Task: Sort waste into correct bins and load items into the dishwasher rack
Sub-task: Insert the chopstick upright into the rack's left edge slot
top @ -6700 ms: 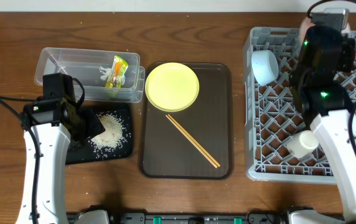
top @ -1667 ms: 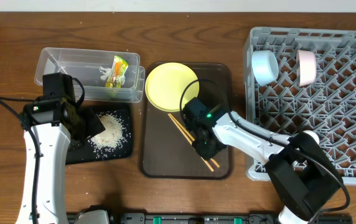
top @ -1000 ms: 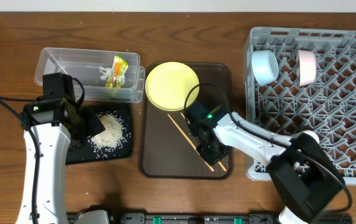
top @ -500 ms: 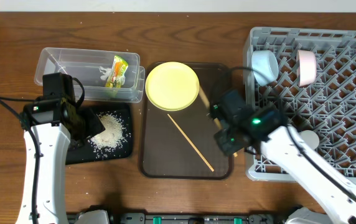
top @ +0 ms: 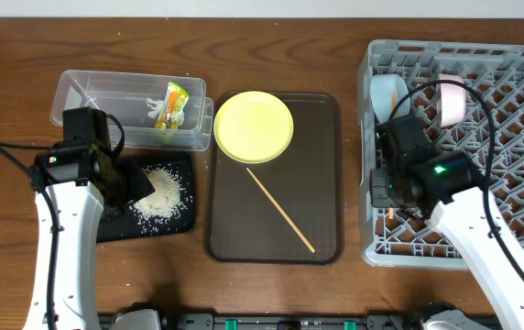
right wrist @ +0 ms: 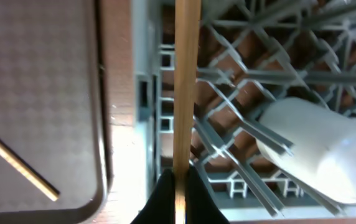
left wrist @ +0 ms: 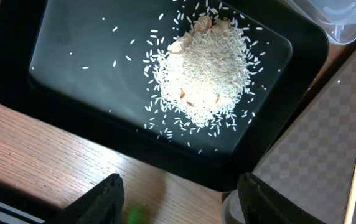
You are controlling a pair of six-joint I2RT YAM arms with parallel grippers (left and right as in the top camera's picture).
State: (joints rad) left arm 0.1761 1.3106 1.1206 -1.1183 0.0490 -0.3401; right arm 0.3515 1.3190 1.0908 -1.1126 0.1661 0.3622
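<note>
My right gripper [right wrist: 179, 188] is shut on one wooden chopstick [right wrist: 186, 87], held over the left edge of the grey dishwasher rack [top: 482, 174]. The other chopstick [top: 280, 209] lies on the brown tray, below the yellow plate [top: 254, 126]. A pale cup [right wrist: 315, 149] lies in the rack; a light blue bowl [top: 387, 92] and a pale pinkish bowl [top: 452, 96] stand at its far side. My left gripper [left wrist: 181, 202] hangs open over the black tray [left wrist: 53, 74] that holds the rice [left wrist: 203, 68]. The wrapper [top: 172, 105] sits in the clear tub [top: 106, 96].
The dark brown serving tray [top: 317, 156] lies between the bins and the rack. The rack's upright pegs [right wrist: 240, 124] stand close under the held chopstick. Bare wooden table [top: 262, 55] runs along the far side.
My right arm has swung from the brown tray to the rack's left edge, carrying one chopstick. The other chopstick stays on the tray. The left arm has not moved.
</note>
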